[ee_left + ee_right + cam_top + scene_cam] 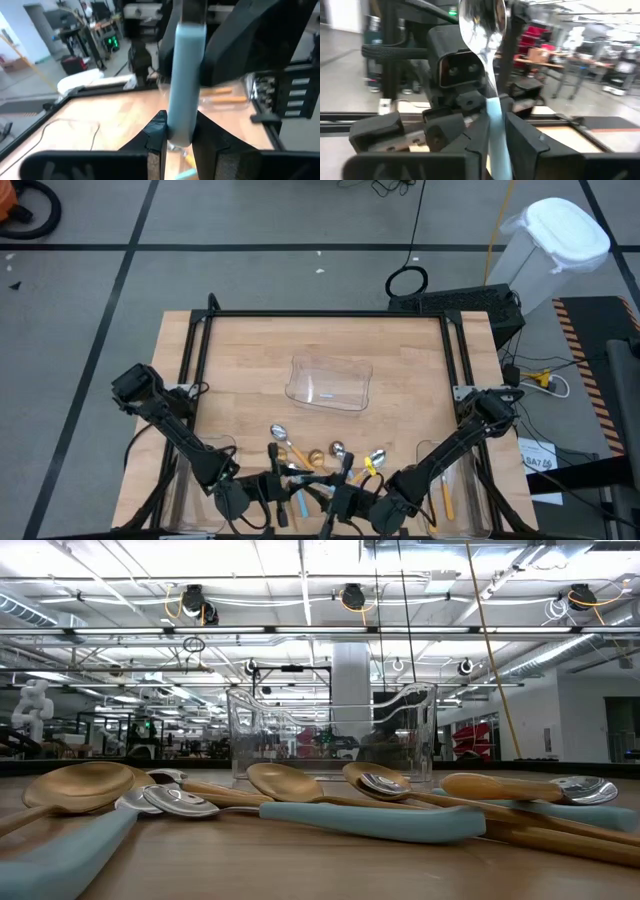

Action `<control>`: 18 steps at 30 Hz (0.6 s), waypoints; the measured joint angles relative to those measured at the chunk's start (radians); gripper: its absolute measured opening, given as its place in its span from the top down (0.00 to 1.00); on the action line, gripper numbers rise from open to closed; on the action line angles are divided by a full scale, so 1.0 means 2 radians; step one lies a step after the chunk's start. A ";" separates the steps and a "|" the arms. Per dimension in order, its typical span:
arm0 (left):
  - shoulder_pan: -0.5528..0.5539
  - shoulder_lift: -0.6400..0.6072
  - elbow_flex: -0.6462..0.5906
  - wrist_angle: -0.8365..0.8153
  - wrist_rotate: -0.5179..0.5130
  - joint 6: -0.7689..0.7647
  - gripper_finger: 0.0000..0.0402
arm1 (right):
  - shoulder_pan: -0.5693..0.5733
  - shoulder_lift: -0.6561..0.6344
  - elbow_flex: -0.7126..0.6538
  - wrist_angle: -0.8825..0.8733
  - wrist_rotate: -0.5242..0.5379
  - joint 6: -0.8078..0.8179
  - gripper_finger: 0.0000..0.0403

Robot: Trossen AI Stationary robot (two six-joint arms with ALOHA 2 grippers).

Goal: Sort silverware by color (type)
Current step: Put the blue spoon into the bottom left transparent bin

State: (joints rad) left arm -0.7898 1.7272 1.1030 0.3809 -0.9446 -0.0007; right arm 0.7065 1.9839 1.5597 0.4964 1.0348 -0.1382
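Silverware [325, 458]: loose pile near the middle of the table's [250, 360] front edge. From table height it's gold spoons [80, 785], silver bowls and light-blue handles [370, 820], overlapping and crossed.

One blue-handled spoon [182, 85] is off the table, held over that pile between the two grippers, which meet nose to nose at the front edge.

Left gripper [179, 127]: narrow, fingers [157, 132] pinched on the lower part of the blue handle. The handle runs straight up out of the jaws.

Right gripper [496, 132]: the same spoon stands in it, silver bowl up and blue handle down in the slot. Can't tell whether it clamps or only flanks the handle.

Left arm reaches in from the table's left edge, right arm from the right edge.

Clear tray [295, 375] sits mid-table, well behind the pile.

Second clear tray [468, 465] sits at the front-right corner with two orange-handled spoons [446, 498] in it.

A third clear tray [185, 480] is at the front-left corner, partly under the left arm. Contents not readable.
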 joint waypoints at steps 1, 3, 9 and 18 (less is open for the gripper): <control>0.000 -0.005 0.000 -0.022 0.000 -0.016 0.85 | 0.004 0.000 0.000 -0.001 0.018 -0.002 0.83; -0.003 -0.019 0.000 -0.079 0.001 -0.051 0.85 | 0.016 -0.001 0.000 -0.006 0.063 -0.011 0.79; -0.018 -0.065 0.000 -0.255 0.009 -0.191 0.85 | 0.057 -0.001 0.000 -0.054 0.172 -0.037 0.67; -0.032 -0.141 0.000 -0.479 0.188 -0.447 0.85 | 0.103 -0.001 0.000 -0.096 0.180 -0.036 0.63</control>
State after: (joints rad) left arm -0.8540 1.4462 1.1030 -0.5780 -0.5694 -0.8947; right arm 0.9121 1.9812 1.5600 0.3040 1.3941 -0.2104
